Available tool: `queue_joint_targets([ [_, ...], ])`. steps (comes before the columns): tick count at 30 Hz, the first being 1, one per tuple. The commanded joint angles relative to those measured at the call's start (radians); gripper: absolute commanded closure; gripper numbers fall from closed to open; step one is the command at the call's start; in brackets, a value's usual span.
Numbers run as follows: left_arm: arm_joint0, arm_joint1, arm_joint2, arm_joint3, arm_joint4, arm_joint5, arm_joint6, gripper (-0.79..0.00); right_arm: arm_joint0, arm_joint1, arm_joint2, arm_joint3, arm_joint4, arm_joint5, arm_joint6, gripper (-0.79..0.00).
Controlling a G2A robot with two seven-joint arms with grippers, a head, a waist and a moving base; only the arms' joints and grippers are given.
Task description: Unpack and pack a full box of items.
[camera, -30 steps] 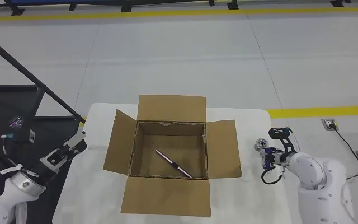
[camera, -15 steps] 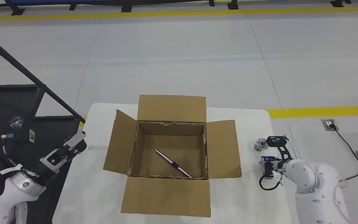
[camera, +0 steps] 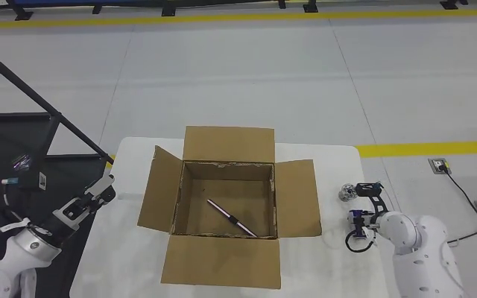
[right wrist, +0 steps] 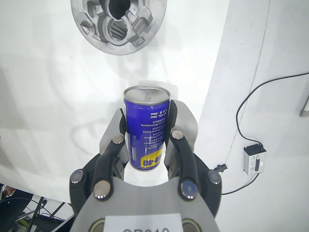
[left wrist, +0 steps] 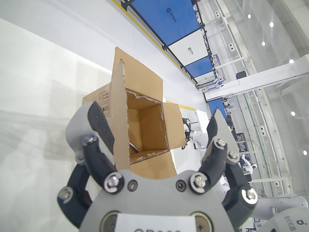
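The open cardboard box (camera: 227,145) stands mid-table with all flaps spread. A thin dark rod (camera: 231,217) lies slanted on its floor; its end shows in the left wrist view (left wrist: 134,146). Right of the box, near the table's right edge, my right gripper (camera: 359,220) is opening around a small blue spray can (right wrist: 146,126), base pointing toward the tabletop. A round grey metal hub part (right wrist: 118,13) lies on the table just beyond it (camera: 346,193). My left gripper (left wrist: 154,112) hangs open beside the table's left edge (camera: 104,190), facing the box (left wrist: 144,78).
The white table (camera: 335,261) has bare surface in front of and either side of the box. A black frame (camera: 45,141) stands left of the table. On the floor to the right lie a cable and a small grey adapter (right wrist: 253,160).
My right gripper with the can has come down and shifted a little toward the table's near edge, away from the metal hub. The left arm, box and rod have not moved.
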Motion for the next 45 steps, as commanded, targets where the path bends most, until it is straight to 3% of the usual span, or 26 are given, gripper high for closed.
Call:
queue_joint_targets([
  [1, 0.0, 0.0, 0.0, 0.0, 0.0, 0.0, 0.0, -0.785, 0.001, 0.003, -0.001, 0.003, 0.005, -0.001, -0.001, -0.376],
  [9, 0.0, 0.0, 0.0, 0.0, 0.0, 0.0, 0.0, -0.785, -0.011, 0.014, -0.01, -0.009, 0.021, 0.004, -0.012, -0.428],
  [11, 0.0, 0.0, 0.0, 0.0, 0.0, 0.0, 0.0, -0.785, -0.018, 0.017, -0.007, -0.028, 0.024, 0.007, -0.013, -0.659],
  [13, 0.0, 0.0, 0.0, 0.0, 0.0, 0.0, 0.0, -0.785, -0.029, 0.02, -0.009, -0.06, 0.019, 0.008, -0.011, -0.72],
  [20, 0.0, 0.0, 0.0, 0.0, 0.0, 0.0, 0.0, -0.785, -0.045, 0.031, -0.006, -0.175, 0.013, 0.03, 0.014, -0.785],
  [26, 0.0, 0.0, 0.0, 0.0, 0.0, 0.0, 0.0, -0.785, -0.095, 0.028, -0.07, -0.43, 0.026, 0.07, -0.012, -0.785],
  [31, 0.015, -0.002, -0.009, -0.005, -0.021, -0.022, 0.046, -0.785, -0.091, 0.02, -0.225, -0.638, 0.002, 0.086, -0.033, -0.785],
  [36, 0.065, -0.005, -0.055, -0.011, -0.058, -0.053, 0.108, -0.785, 0.014, 0.002, -0.458, -0.682, -0.019, 0.07, -0.038, -0.785],
  [40, 0.12, -0.01, -0.091, -0.023, -0.092, -0.088, 0.15, -0.785, 0.151, -0.029, -0.69, -0.569, -0.068, 0.096, -0.018, -0.785],
  [45, 0.185, -0.017, -0.133, -0.032, -0.124, -0.122, 0.193, -0.785, 0.371, -0.107, -0.962, -0.281, -0.058, 0.174, 0.013, -0.785],
])
